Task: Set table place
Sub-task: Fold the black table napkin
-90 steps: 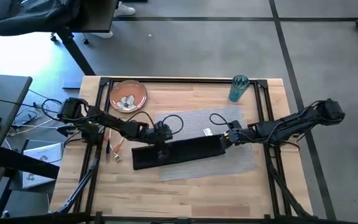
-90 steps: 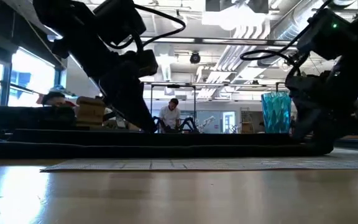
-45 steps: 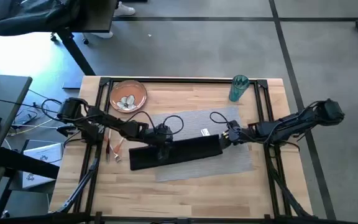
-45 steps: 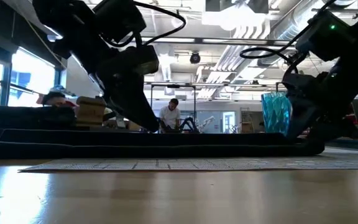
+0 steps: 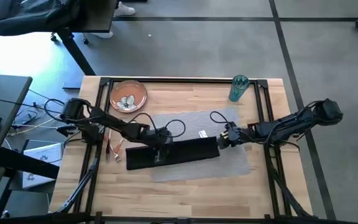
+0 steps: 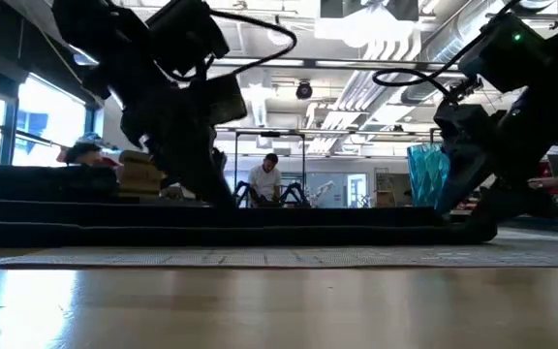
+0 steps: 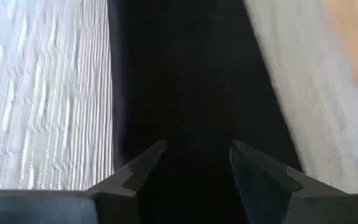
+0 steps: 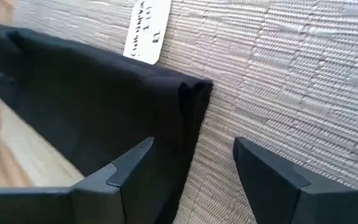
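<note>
Shifted leftward, 1 napkin [image 5: 173, 154] lies across 1 placemat [image 5: 229, 163].

From directly overhead, one camera takes in the whole table [image 5: 185, 186] and both arms. A second sits at tabletop level, looking across into the room. Each wrist camera looks closely past its own fingers; both show the black napkin [image 7: 185, 81] on the grey placemat [image 8: 278, 68].

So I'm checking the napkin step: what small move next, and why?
Probably lift the right tool clear: it is open just off the napkin corner, while the left tool is open over the napkin, which lies flat on the placemat.
</note>
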`<state>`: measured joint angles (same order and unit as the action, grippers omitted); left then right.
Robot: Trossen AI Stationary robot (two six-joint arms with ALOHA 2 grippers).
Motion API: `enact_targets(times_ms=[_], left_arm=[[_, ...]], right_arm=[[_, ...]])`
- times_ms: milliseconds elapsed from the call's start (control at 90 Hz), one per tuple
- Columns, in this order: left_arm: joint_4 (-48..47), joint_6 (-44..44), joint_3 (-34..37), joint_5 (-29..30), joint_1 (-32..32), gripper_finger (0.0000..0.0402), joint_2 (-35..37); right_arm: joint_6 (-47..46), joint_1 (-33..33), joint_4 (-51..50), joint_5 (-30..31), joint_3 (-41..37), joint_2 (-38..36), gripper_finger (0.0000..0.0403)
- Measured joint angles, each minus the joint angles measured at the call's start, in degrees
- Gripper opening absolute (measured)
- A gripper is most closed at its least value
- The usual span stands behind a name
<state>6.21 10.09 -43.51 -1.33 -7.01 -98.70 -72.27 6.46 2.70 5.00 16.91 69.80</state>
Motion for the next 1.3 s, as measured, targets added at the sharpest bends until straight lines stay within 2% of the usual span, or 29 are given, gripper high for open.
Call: enact_targets(times_ms=[222, 378, 589, 756, 911, 1078, 1300], left_arm=[[2.6, 1.8, -0.2, 0.9, -1.3, 0.0156, -3.3], [5.0, 1.7, -0.2, 2.3, -1.3, 0.0156, -4.5], [7.2, 4.1, 0.0, 3.0, -1.3, 0.0156, -4.6], [7.3, 4.8, 0.0, 3.2, -1.3, 0.0156, -4.7], [7.2, 4.8, 0.0, 3.4, -1.3, 0.0156, -4.7], [7.2, 4.8, 0.0, 3.5, -1.3, 0.0156, -4.7], [7.4, 4.3, 0.0, 3.9, -1.2, 0.0156, -4.7]], right_arm=[[0.7, 2.2, 0.8, 0.9, 0.0, 0.1, 0.0201], [0.8, 4.0, 0.8, 4.8, 0.0, 0.2, 0.0201], [0.3, 5.6, 4.1, 6.7, 0.2, 5.3, 0.0201], [2.3, 6.5, 10.9, 6.1, 0.3, 8.4, 0.0201], [3.3, 6.7, 11.1, 5.6, 0.3, 9.1, 0.0183], [2.9, 6.7, 10.8, 1.2, 0.1, 7.1, 0.0152], [3.1, 6.7, 11.5, -0.2, 0.1, 3.5, 0.0148]])
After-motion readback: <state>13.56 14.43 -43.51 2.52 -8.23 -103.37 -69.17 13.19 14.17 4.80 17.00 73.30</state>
